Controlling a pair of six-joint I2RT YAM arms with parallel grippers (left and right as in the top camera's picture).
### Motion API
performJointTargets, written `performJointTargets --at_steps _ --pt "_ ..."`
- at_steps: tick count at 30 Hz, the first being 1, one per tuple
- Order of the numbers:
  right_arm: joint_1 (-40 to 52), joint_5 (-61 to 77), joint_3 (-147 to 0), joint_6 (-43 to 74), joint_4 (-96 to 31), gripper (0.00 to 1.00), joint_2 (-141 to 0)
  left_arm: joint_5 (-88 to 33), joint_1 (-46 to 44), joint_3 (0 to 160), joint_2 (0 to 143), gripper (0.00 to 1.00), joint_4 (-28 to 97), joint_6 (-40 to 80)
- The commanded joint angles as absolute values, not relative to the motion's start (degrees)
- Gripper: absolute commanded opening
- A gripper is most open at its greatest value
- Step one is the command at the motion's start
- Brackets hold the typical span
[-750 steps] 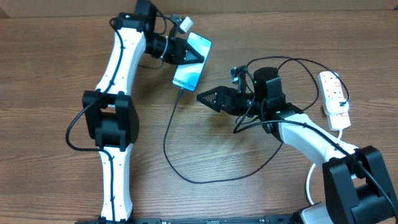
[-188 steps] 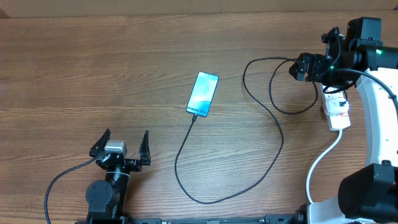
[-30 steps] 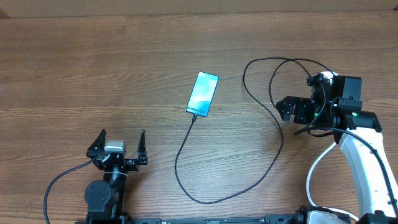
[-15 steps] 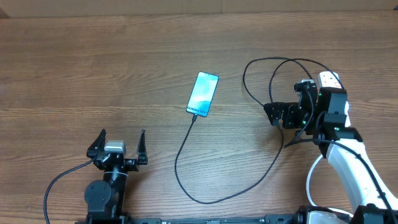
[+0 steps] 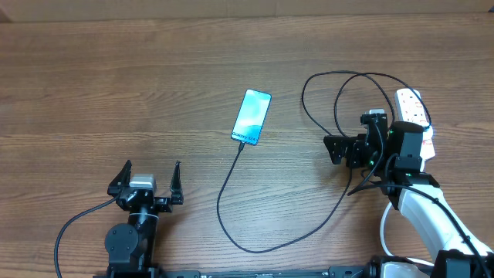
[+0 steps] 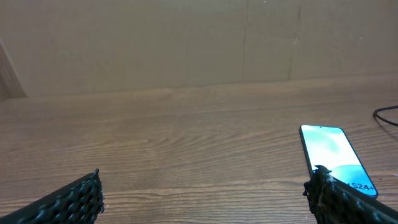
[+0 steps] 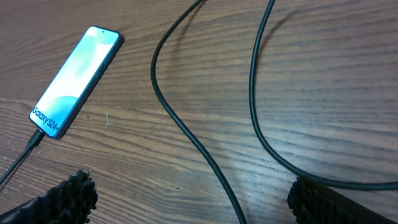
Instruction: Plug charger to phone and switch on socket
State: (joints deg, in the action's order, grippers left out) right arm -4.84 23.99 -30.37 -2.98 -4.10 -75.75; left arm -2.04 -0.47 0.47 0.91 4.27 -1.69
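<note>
The left arm's fingers (image 5: 176,177) are above the brown wooden counter (image 5: 116,77). They are spread wide apart and hold nothing. From the left wrist, the two dark fingers (image 6: 68,202) show at the bottom corners. The phone (image 6: 333,158) lies flat out in front of them, over toward the finger on the right of that picture. The right arm's fingers (image 5: 337,148) are spread wide too, and nothing is between them. They point across the counter toward the phone (image 5: 252,117), which lies well apart from them with its blue screen facing up. From the right wrist, the phone (image 7: 74,81) is ahead and off to the left side of the fingers (image 7: 65,199). The charger (image 7: 251,87), a thin black cable, lies in two curves on the counter just in front of these fingers, and one end meets the short edge of the phone by the small dark words. From above, the charger (image 5: 262,250) makes a big loop on the counter. The white socket (image 5: 409,100) lies behind the right fingers, beside the arm, partly hidden by it.
</note>
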Motion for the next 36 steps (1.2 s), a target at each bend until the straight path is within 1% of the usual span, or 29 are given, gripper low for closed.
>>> performJointTargets --at_steps 1,5,15,36 --pt "-4.5 24.4 -29.9 -3.1 -2.7 1.00 -74.6 -1.5 0.0 0.3 0.3 1.00 4.3 -2.6" --pt "-4.4 26.4 -29.8 -3.1 0.4 1.00 -74.6 -1.5 0.0 0.3 0.3 0.99 4.3 -2.6" --pt "-0.9 26.6 -19.7 -3.1 18.3 1.00 -74.6 -1.5 0.0 0.3 0.3 1.00 4.3 -2.6" --pt "-0.9 26.0 -11.3 -3.1 28.4 1.00 -74.4 -1.5 0.0 0.3 0.3 1.00 4.3 -2.6"
